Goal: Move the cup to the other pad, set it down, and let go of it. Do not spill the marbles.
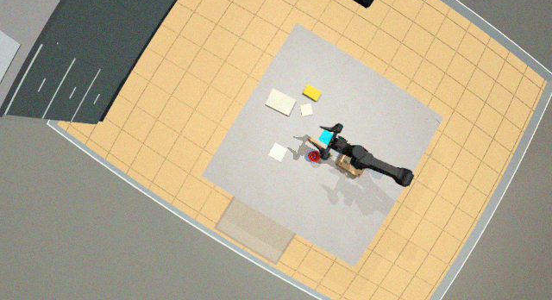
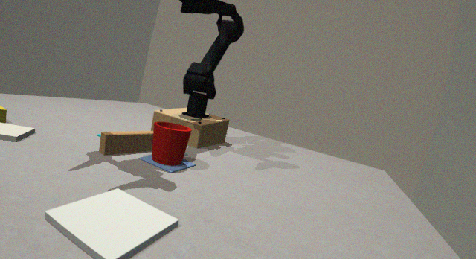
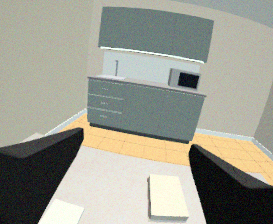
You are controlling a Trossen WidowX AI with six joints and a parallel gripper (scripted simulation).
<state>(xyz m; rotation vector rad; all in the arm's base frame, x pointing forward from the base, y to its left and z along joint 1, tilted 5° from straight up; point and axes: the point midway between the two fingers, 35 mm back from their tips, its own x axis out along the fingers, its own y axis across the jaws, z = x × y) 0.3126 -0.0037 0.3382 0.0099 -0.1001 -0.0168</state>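
Toward the middle of the desk, well in from its edges, the red cup stands upright on a blue pad, marbles inside. Best to descend slowly, straddle its wall squarely and squeeze gently; then lift level, high enough to pass the wooden block toward what is probably the goal, the cyan pad. The arm is raised, its pincer spread wide, holding nothing, pointing outward rather than down.
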